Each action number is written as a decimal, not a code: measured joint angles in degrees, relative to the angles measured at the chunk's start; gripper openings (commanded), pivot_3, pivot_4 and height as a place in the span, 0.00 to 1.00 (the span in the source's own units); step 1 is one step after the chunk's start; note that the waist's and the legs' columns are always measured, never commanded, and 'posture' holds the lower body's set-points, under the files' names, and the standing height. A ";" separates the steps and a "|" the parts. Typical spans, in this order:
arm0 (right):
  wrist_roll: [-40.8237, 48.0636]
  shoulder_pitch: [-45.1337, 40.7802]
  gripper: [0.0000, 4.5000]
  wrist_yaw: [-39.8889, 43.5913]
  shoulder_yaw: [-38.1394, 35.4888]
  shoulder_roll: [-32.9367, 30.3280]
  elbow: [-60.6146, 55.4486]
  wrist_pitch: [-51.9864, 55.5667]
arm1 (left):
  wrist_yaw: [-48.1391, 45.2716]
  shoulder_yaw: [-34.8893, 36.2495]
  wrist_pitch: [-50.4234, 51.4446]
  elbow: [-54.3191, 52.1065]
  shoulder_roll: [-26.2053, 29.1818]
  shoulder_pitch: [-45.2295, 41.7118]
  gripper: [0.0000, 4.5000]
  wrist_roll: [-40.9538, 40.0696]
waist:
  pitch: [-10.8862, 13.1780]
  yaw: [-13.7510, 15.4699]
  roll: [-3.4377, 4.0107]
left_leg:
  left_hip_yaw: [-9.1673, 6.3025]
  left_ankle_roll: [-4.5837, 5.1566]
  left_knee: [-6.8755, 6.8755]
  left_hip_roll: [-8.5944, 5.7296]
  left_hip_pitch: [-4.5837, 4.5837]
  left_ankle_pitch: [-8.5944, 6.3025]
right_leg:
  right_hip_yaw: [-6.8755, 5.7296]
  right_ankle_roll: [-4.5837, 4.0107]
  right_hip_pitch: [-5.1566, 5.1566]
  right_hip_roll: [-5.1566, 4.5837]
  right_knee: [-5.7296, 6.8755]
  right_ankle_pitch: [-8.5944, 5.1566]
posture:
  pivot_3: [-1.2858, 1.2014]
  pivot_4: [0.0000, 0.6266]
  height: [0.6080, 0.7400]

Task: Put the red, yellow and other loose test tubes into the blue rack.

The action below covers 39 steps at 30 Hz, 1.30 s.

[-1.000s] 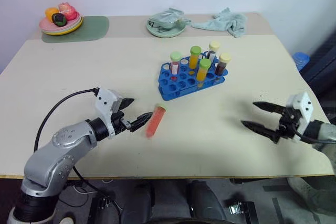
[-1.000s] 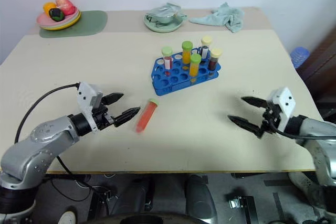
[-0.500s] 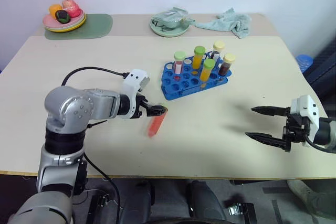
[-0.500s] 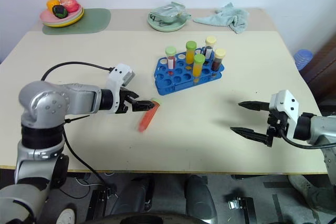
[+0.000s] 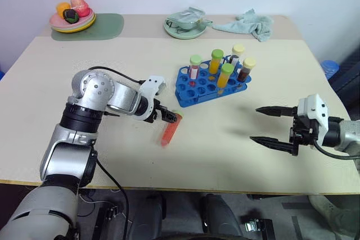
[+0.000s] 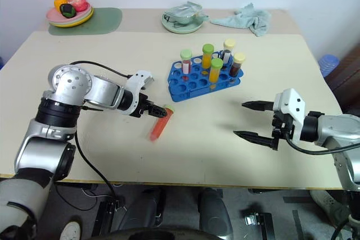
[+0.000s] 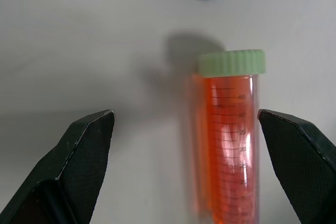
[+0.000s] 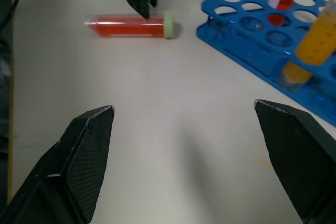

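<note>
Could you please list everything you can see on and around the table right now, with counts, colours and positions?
Loose test tube: one, red liquid, green cap, lying on the table near the rack's front-left corner.
Rack: one, blue, mid-table.
Tubes standing in the rack: five, green, yellow and cream caps, orange, red and dark contents.
Plate of fruit: one, pink and yellow, far left corner, on a green mat.
Bowl: one, pale green, far centre, with crumpled material in it.
Cloth: one, pale green, far right.
Table: one, beige.
Blue object: one, beyond the table's right edge.
Left gripper: open, fingers either side of the loose tube.
Right gripper: open, above the table's right side.
</note>
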 measured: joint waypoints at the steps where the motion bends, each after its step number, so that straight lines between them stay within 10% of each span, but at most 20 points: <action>1: 0.17 0.59 0.97 -0.46 0.09 0.03 -1.16 0.49 | 0.03 -0.98 0.01 1.40 0.25 -1.14 1.00 -0.41 | 0.00 -0.06 0.01 | 0.01 0.00 0.00 -0.01 0.00 0.00 | 0.01 0.00 -0.01 0.00 0.01 0.00 | 0.52 0.24 1.00; 7: 0.80 2.62 0.97 -2.99 -0.21 0.84 -5.61 1.43 | -1.40 -3.83 0.00 4.93 0.02 -3.54 1.00 1.06 | 0.00 -0.12 0.00 | 0.07 0.00 0.01 -0.01 -0.01 0.00 | 0.00 0.00 -0.02 0.02 0.02 0.00 | 0.52 0.24 1.00; 11: 1.24 3.52 1.00 -4.49 -0.31 2.29 -6.90 1.90 | -3.07 -5.56 0.00 5.03 0.15 -4.14 0.70 3.49 | -0.01 -0.20 0.01 | 0.08 0.00 0.03 -0.03 -0.01 0.00 | 0.02 0.00 -0.01 0.00 0.02 0.00 | 0.52 0.24 1.00; 19: 1.23 3.16 1.00 -5.87 -0.07 2.96 -7.53 1.88 | -6.12 -6.00 0.00 4.93 0.02 -4.11 0.59 7.24 | -0.01 -0.23 0.01 | 0.09 0.00 0.03 -0.02 -0.01 0.00 | 0.01 0.00 -0.01 0.02 0.02 0.00 | 0.52 0.24 1.00; 26: 1.05 2.51 1.00 -5.89 2.32 4.60 -7.35 1.55 | -5.49 -5.05 0.01 4.54 -0.79 -3.49 0.22 8.34 | -0.03 -0.29 0.04 | 0.07 0.00 0.07 -0.01 0.03 0.00 | 0.02 0.00 0.00 0.02 0.08 0.00 | 0.52 0.24 1.00; 39: 0.09 -2.15 1.00 -4.05 5.23 5.23 -2.74 -0.63 | 4.74 11.55 0.02 -1.75 -6.20 3.69 0.19 10.44 | -0.01 -0.10 0.01 | 0.06 0.00 0.20 0.01 -0.01 0.00 | 0.06 0.01 -0.06 -0.02 0.23 0.01 | 0.52 0.24 1.00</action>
